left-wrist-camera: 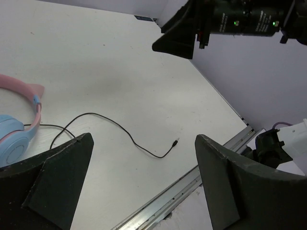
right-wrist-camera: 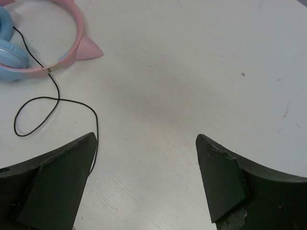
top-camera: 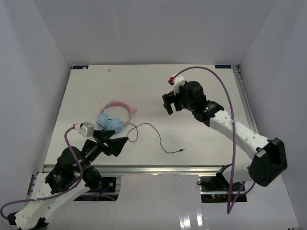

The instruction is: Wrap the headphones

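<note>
- Lying on the left half of the counter (top-camera: 201, 86), the headphones (top-camera: 108, 122) rest flat, with the blue ear cups on the near-left side and the pink headband arching toward the far right
- Its thin black cord (left-wrist-camera: 90, 113) makes a small loop beside the cups, then trails loose to the right and nearer, ending at the jack plug (top-camera: 184, 149) well apart from the cups; none of it is wound yet
- Just near of the ear cups sits the left gripper (top-camera: 119, 135), fingers spread wide and holding nothing
- Over the right-centre of the counter hangs the right gripper (top-camera: 171, 109), also spread and empty, well apart from both headphones and cord
- Likely trouble: the cord is thin and lies flat, so fingers may close on bare counter or let it slip
- Pulling the cord with the cups unheld would probably drag the light headphones along instead of winding it
- The small loop could tighten into a knot, and the left gripper may nudge the cups
- A purple cable (top-camera: 225, 91) arcs over the right arm, a metal rail (top-camera: 158, 168) edges the near side, and plain walls (top-camera: 144, 28) enclose the rest; nothing lies between the grippers and the cord
</note>
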### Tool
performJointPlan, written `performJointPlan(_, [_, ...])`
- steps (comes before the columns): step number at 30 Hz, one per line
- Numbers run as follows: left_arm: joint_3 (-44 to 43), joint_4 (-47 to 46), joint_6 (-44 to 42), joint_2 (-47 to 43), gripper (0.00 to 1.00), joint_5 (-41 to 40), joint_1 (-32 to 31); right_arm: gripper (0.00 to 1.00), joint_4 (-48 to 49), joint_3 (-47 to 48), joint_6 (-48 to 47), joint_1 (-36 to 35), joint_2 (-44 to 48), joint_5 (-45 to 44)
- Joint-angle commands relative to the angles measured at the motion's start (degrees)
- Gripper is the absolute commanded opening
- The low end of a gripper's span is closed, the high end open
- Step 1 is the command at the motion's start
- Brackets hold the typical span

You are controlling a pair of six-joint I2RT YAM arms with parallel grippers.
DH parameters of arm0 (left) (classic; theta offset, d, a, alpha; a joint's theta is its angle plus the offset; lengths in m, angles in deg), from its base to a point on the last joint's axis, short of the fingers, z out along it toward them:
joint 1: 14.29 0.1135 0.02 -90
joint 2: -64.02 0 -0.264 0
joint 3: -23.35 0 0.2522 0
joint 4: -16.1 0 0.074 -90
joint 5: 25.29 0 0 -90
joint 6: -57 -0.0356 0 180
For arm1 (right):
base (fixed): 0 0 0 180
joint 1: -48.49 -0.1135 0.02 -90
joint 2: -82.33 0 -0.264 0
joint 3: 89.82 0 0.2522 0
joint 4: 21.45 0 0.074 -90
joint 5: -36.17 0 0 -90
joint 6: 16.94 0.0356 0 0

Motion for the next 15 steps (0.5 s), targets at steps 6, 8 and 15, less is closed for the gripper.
performJointPlan(6, [-0.41, -1.06, -0.53, -1.76, 0.98, 1.63, -0.12, 0.9, -5.56, 0.88, -33.77, -0.21, -5.28, 29.84])
performJointPlan(8, [-0.4, -1.14, -0.52, -1.76, 0.98, 1.7, -0.13, 0.9, -9.78, 5.44, -36.15, -0.48, -12.23, 38.04])
performJointPlan(15, [-0.36, -1.08, -0.48, -1.41, 0.98, 1.12, -0.12, 0.91, -7.8, 35.18, -20.7, -3.77, -40.16, 28.67])
